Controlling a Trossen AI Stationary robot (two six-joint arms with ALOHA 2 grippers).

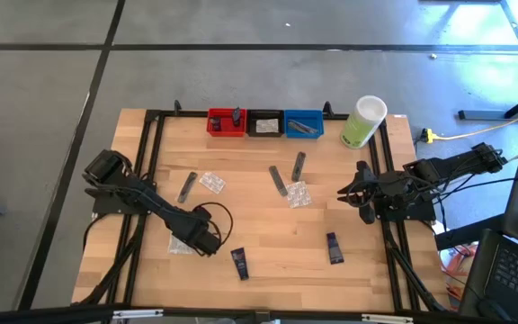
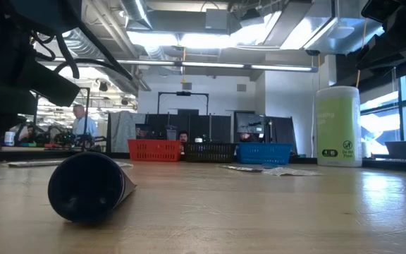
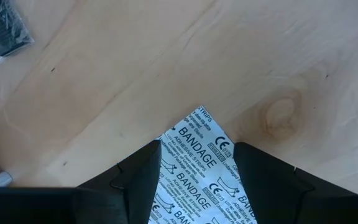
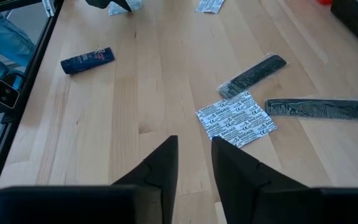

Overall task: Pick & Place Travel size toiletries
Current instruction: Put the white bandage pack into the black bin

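Two arms work over the wooden table [image 1: 268, 243], with toiletries scattered between them. Farthest left, the left gripper [image 1: 207, 241] sits at about eight o'clock from the table's centre, its fingers [image 3: 135, 180] spread wide and straddling a clear bandage packet [image 3: 197, 162] that lies flat on the wood; the jaws are released, not closed on it. In the high view that packet [image 1: 180, 245] shows just beside the gripper. At about ten o'clock lie a dark wrapped comb [image 1: 187, 187] and another bandage packet [image 1: 211, 183]. A navy mini tube [image 1: 239, 263] lies at six o'clock, near the front edge.

Around the centre are two more combs [image 1: 278, 180] [image 1: 299, 165] and a third bandage packet [image 1: 298, 194] just beside them. A second navy tube [image 1: 334, 248] lies at about four o'clock.

At twelve o'clock along the back edge stand a red bin [image 1: 226, 122], a black bin [image 1: 264, 123] and a blue bin [image 1: 303, 123], with a pale-green container [image 1: 363, 121] at one o'clock.

The right gripper [image 1: 356, 193] hovers at three o'clock, its fingers [image 4: 160, 168] narrowly parted and empty.
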